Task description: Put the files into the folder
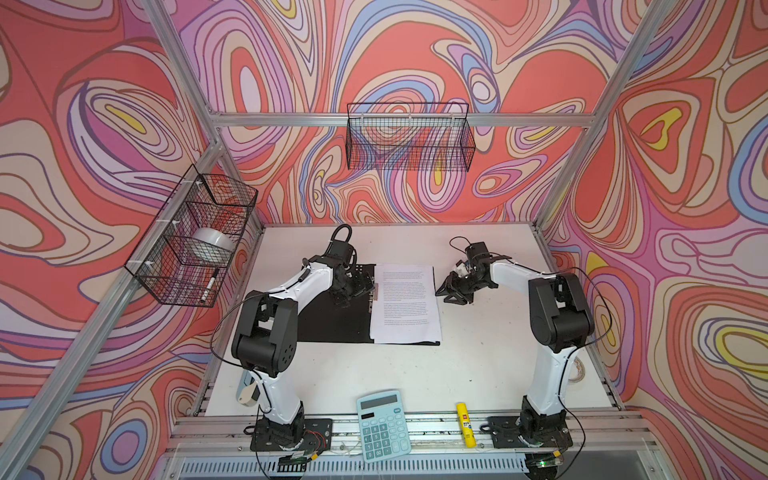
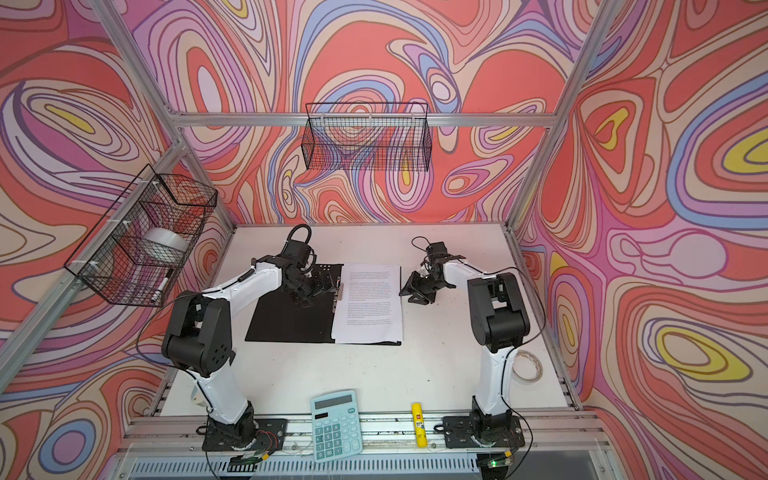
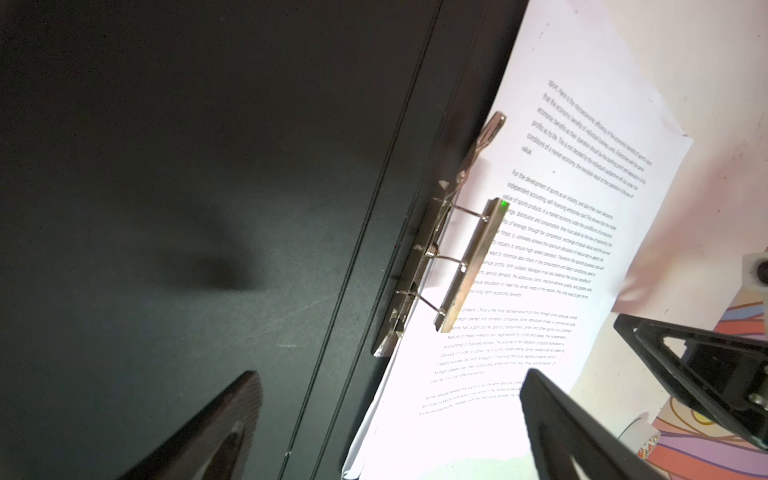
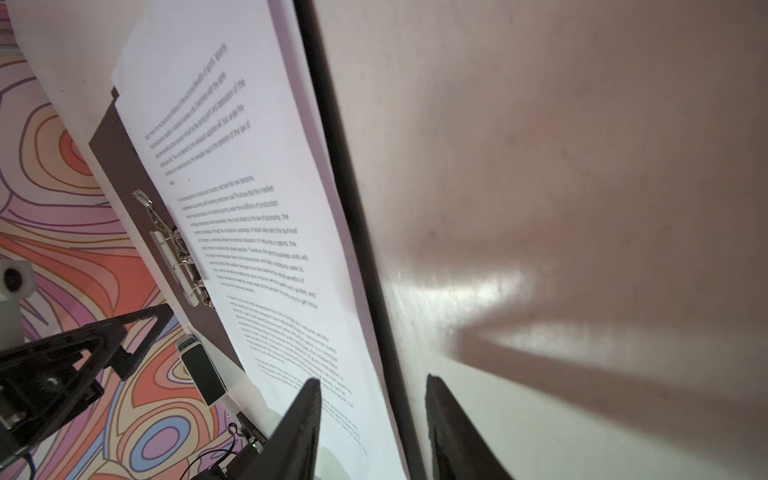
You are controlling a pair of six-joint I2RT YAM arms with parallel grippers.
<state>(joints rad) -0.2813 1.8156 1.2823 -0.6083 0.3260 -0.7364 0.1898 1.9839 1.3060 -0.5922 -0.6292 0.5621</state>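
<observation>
- Folder (image 1: 332,324) lies open and flat mid-table, black inside up. The files (image 1: 405,303) lie on its right half, their near edge just short of the folder's.
- Left gripper (image 1: 355,286) hangs over the black left half, jaws wide, nothing in them.
- Right gripper (image 1: 451,293) sits just beside the files' right edge – jaws partly apart, nothing between them.
- Only the left wrist view shows the clip bar (image 3: 469,266) well: it is on wire arms over the sheets' inner edge. Can't tell if it presses down.
- Only the right wrist view shows my right fingertips (image 4: 311,390) straddling the folder's right rim, one over paper, one over bare table (image 4: 540,208).
- A top view shows a tape roll (image 2: 525,365) beside my right arm.
- Open room: bare table near side of the folder. Calculator (image 1: 384,424) and glue stick (image 1: 464,424) are well apart, at the front rail.
</observation>
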